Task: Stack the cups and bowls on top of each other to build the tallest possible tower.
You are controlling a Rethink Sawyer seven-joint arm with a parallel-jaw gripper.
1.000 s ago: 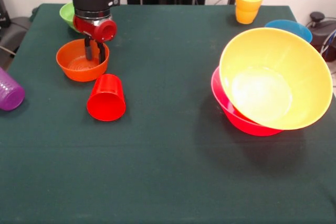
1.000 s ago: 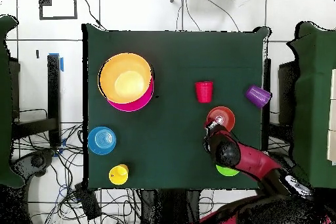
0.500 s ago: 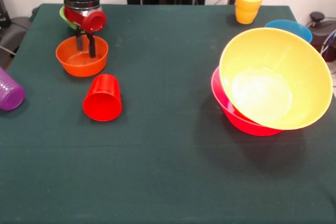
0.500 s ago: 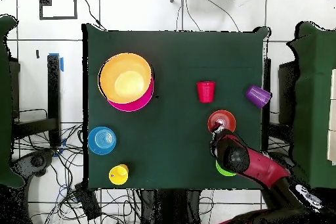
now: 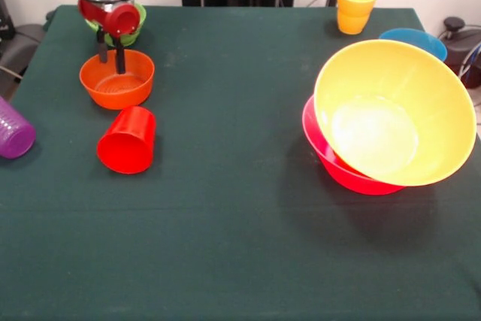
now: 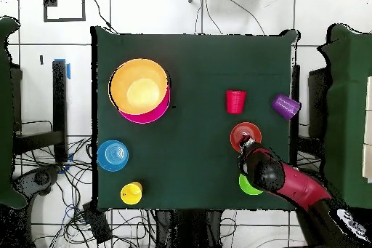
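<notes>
Hovering over small orange bowl [image 5: 116, 79] at surface's [image 5: 240, 246] corner, hand [image 5: 110, 59] slightly spread, pinching nothing; looking light, stiff, slippery, so gripping the thin rim.

Dark green table [image 5: 248, 246], white tiled floor [image 6: 218, 12], cables [image 6: 80, 216]

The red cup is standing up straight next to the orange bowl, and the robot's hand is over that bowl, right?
Not quite. The red cup is lying on its side, not standing, as the front view shows. It is next to the orange bowl, and the hand is over that bowl.
</notes>
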